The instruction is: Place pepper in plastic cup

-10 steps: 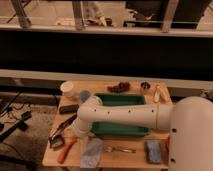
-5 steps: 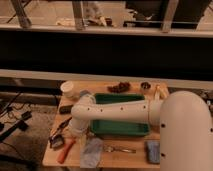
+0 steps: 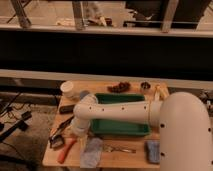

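Observation:
The pepper point(image 3: 65, 150), long and orange-red, lies on the wooden table point(image 3: 130, 159) near its front left corner. My gripper point(image 3: 59, 137) is white and hangs from the white arm point(image 3: 115, 112), just above and behind the pepper's far end. The plastic cup point(image 3: 68, 90), pale and upright, stands at the table's back left, well behind the gripper. I cannot see whether the gripper touches the pepper.
A green tray point(image 3: 122, 129) sits mid-table under the arm. A fork point(image 3: 118, 148) and a grey cloth point(image 3: 91, 153) lie at the front, with a blue sponge point(image 3: 152, 150) at front right. A dark cluster point(image 3: 119, 87), a small bowl point(image 3: 145, 85) and a dark block point(image 3: 66, 108) are further back.
The arm has barely moved, keeping the gripper close to the pepper at the table's front left. The pepper and cup have not moved.

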{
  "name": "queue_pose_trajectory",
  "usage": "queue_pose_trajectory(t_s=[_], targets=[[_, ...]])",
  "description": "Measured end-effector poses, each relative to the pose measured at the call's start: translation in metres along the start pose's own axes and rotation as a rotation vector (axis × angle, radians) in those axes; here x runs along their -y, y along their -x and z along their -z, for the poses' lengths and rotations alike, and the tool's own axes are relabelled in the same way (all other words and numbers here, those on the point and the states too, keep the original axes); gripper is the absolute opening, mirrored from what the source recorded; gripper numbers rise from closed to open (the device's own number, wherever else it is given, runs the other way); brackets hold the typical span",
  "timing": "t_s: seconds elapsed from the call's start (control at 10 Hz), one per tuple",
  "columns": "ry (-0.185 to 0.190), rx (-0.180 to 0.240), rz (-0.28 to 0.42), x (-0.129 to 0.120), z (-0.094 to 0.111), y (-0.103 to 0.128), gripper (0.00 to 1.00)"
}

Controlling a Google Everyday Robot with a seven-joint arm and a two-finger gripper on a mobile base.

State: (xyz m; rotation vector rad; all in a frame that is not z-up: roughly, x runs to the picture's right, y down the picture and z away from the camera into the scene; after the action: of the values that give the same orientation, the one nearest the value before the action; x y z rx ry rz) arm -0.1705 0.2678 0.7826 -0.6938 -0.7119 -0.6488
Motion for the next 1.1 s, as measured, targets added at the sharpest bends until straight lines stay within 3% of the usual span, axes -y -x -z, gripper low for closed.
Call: queue_pose_trajectory(t_s=[0.3,1.1], targets=[[-0.002,0.015,-0.043,-0.0004,-0.0024,-0.0034,0.8],[0.008,0.01,-0.035,0.0077,-0.0006,0.0036,0.8]])
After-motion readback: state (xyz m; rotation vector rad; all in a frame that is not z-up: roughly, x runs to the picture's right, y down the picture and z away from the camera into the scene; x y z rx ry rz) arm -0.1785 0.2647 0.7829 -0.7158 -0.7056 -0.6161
